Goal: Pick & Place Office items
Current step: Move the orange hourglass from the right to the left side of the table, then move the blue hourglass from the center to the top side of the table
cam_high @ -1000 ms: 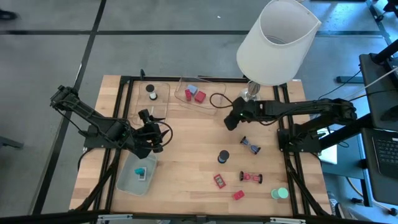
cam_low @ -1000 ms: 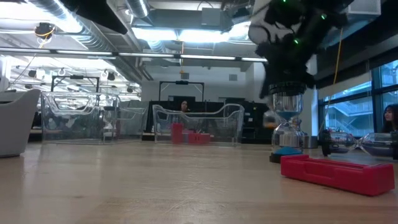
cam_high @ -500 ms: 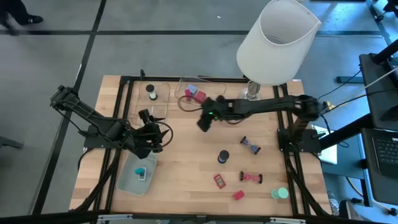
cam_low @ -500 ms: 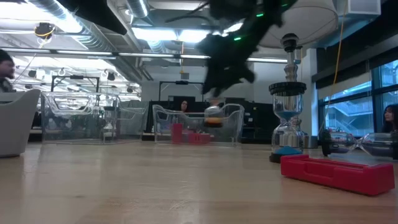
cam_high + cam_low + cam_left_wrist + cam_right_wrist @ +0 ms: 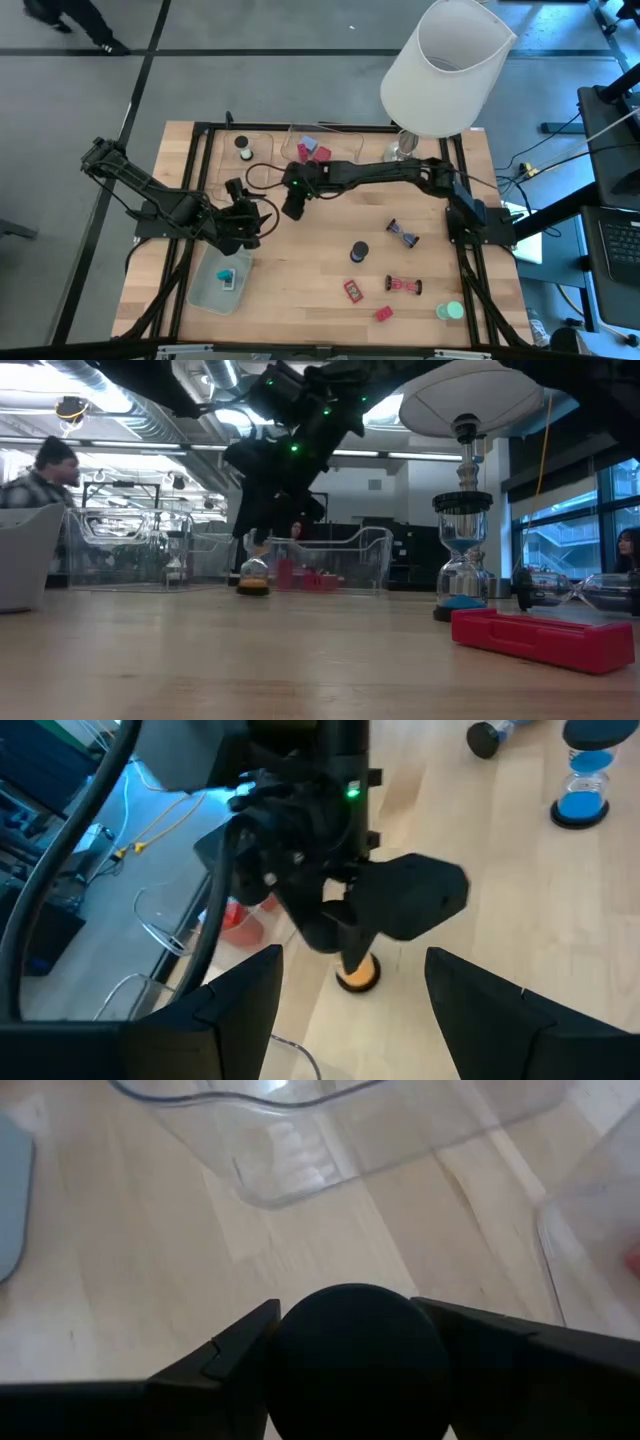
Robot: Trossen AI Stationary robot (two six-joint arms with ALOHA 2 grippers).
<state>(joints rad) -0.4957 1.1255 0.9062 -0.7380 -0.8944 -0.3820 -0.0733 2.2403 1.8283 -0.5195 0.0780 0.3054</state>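
The right tool [image 5: 291, 208] was clamped on a small hourglass [image 5: 252, 578] with a black cap and base and orange sand, held upright just above the counter [image 5: 320, 250], a little toward nine o'clock of the middle and near the clear trays [image 5: 305, 150] at twelve. The step was judged to be a carry to a tray; the piece would best be kept vertical, lifted clear of the tray wall, and released only once its base was low inside. The left tool [image 5: 245, 228] waited at nine o'clock beside the pale green tray [image 5: 205, 290], its fingers [image 5: 235, 1010] apart and empty. No brand, label or writing could be read.
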